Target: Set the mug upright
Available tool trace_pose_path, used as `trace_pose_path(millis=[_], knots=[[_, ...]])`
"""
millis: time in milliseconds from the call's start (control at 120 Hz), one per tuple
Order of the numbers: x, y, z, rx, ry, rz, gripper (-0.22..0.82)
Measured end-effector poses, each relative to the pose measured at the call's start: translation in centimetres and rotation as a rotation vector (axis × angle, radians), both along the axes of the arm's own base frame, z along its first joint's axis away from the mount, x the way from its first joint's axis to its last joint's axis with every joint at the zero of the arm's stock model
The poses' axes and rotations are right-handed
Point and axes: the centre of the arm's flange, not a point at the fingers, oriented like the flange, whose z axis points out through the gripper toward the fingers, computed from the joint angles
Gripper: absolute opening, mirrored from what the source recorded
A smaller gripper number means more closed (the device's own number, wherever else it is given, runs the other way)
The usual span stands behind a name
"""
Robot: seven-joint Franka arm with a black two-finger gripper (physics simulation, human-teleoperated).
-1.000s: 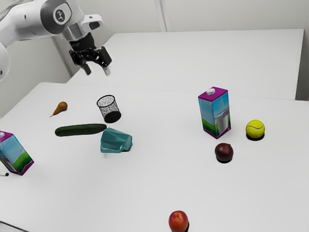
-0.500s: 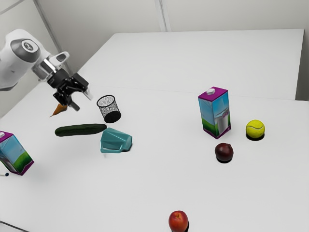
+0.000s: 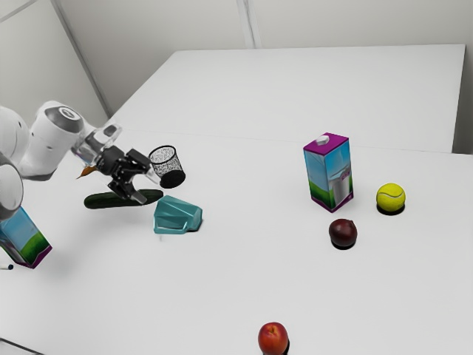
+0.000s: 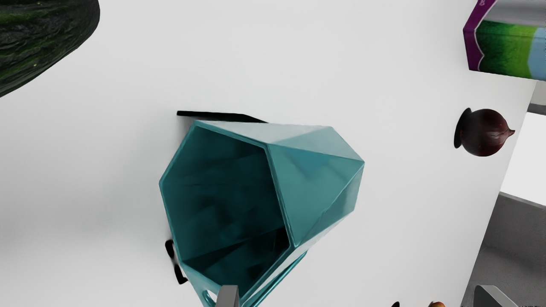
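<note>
A teal mug (image 3: pixel 177 216) lies on its side on a white table (image 3: pixel 222 296), its mouth toward the exterior view's left and its base toward that view's right. Our gripper (image 3: pixel 145 187) hangs on the mouth side of the mug, near it, with its jaws spread wide and holding nothing. In the wrist view we look into the mug's dark mouth, and one fingertip (image 4: pixel 228 296) overlaps the handle area; whether they touch, we cannot tell.

A cucumber (image 3: pixel 103 200) lies just beside the mug, toward the exterior view's left, and a black mesh cup (image 3: pixel 167 167) stands beyond the mug. Farther out past the mug on that side we see a brown object (image 3: pixel 87 171), partly hidden by the arm, and a second carton (image 3: pixel 26 240), also partly covered.

Well apart from the mug, toward the exterior view's right, are a tall carton (image 3: pixel 329 174), a dark onion (image 3: pixel 343 233) and, farthest, a yellow tennis ball (image 3: pixel 391 197). A red fruit (image 3: pixel 273 338) sits on the mug's near side, toward that view's right.

The tall carton carries purple edging over blue and green artwork; a pale mark on its purple band is cut off, and we can read no brand. A round emblem (image 3: pixel 68 113) on our arm is too small to make out.
</note>
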Motion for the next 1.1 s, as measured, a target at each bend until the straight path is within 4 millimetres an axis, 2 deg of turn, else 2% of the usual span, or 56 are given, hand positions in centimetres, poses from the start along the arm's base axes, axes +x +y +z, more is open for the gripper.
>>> trace_pose_path(millis=[92, 467, 500, 625, 733, 850, 1000, 1100], knots=[[-0.5, -0.5, -2.1, -0.054, 0.001, 0.008, 0.6], [-0.9, -2.3, -5.1, -0.176, -0.073, -0.006, 0.6], [-0.9, -2.4, -5.3, -0.18, -0.078, -0.01, 0.53], [-0.7, -2.4, -5.2, -0.185, -0.107, -0.022, 0.19], [-0.5, -2.3, -4.8, -0.188, -0.135, -0.033, 0.01], [-0.4, -2.4, -4.6, -0.193, -0.153, -0.042, -0.08], [-0.4, -2.5, -4.4, -0.203, -0.175, -0.046, -0.14], [-0.4, -2.5, -2.9, -0.201, -0.206, -0.053, -0.15]])
